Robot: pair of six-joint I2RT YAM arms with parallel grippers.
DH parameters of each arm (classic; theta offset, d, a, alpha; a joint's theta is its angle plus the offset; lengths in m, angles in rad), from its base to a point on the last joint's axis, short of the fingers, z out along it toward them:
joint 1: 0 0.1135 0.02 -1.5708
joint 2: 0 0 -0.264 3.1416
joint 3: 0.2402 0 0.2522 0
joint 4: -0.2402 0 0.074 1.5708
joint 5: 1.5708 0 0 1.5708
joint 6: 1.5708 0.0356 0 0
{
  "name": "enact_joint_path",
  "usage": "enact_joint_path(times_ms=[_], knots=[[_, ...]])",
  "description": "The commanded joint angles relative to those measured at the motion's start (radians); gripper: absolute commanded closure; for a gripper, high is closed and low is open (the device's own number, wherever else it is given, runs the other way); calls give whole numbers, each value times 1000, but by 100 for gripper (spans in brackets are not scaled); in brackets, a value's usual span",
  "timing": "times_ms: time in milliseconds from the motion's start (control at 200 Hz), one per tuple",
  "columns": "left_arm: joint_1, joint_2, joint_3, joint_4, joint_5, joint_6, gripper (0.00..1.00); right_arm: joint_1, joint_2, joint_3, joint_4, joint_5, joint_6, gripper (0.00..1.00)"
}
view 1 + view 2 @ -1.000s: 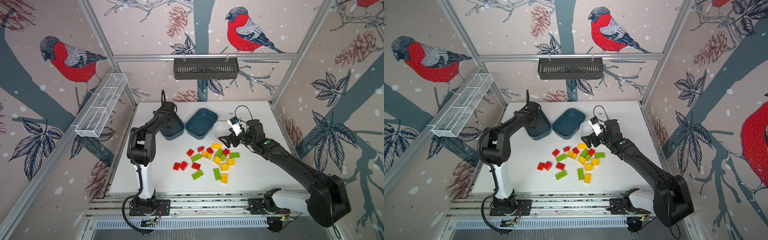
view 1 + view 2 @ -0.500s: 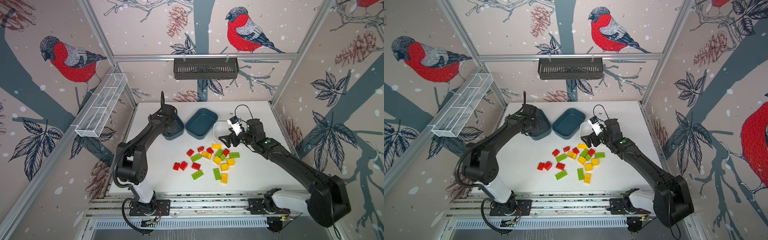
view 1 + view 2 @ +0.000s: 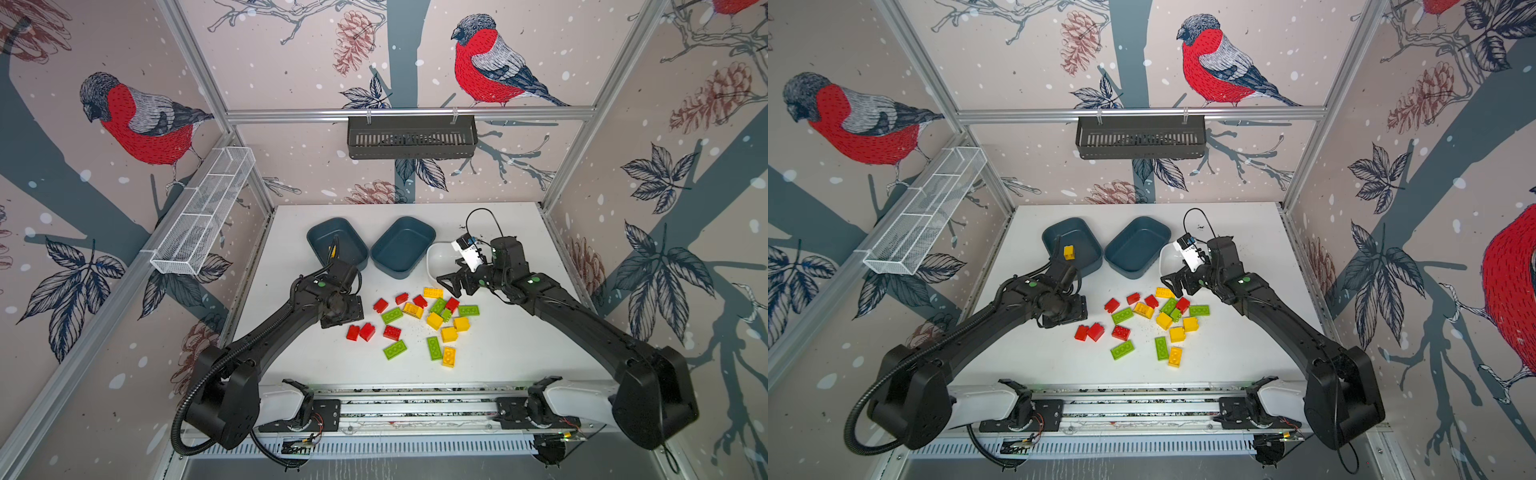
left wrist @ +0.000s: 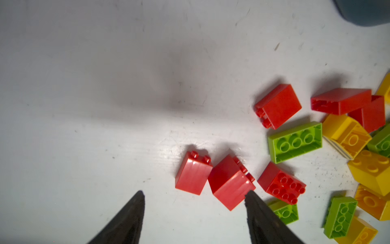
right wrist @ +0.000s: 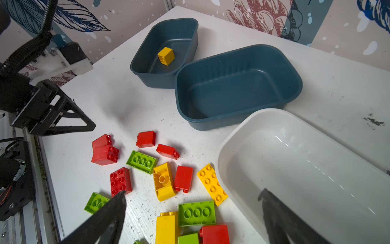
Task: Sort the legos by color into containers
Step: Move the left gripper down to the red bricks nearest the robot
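Left claw (image 4: 194,196): the jaws are seen parted in the left wrist view, and nothing is gripped between them.
Just past its tips: two red bricks (image 4: 193,176) are found touching each other, low in the middle of that frame. The corner of the larger one is overlapped by one fingertip (image 4: 250,197), but contact cannot be told.
Right claw (image 5: 192,193): it is spread wide and nothing is held. One fingertip is seen over the bricks and the other over the white tub.
Legos (image 3: 434,320): red, yellow and lime bricks are scattered loose on the white table (image 3: 519,332), at the middle of both top views and between the two claws.
White tub (image 3: 436,262): it is set right of centre, partly hidden by the right arm, and is seen bare inside in the right wrist view.
Middle teal tub (image 3: 402,245): it is placed just left of the white tub, and no brick is seen inside.
Left teal tub (image 3: 351,239): it is placed just beside the middle one, and a single yellow brick (image 3: 1068,252) is lying in it.
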Motion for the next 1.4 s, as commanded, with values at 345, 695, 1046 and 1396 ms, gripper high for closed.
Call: enact_joint_path(times_ms=[345, 695, 1046, 1396], knots=[[-64, 36, -77, 15, -3, -5, 32, 0, -9, -20, -45, -21, -25, 1], [-92, 121, -109, 60, -28, 36, 41, -3, -44, -57, -38, -16, -17, 1], [-93, 111, -1, -29, -86, 60, 41, -5, -70, -72, -45, -7, -16, 1], [-93, 104, -26, -28, -80, 46, 42, -5, -52, -68, -29, -19, -12, 1]])
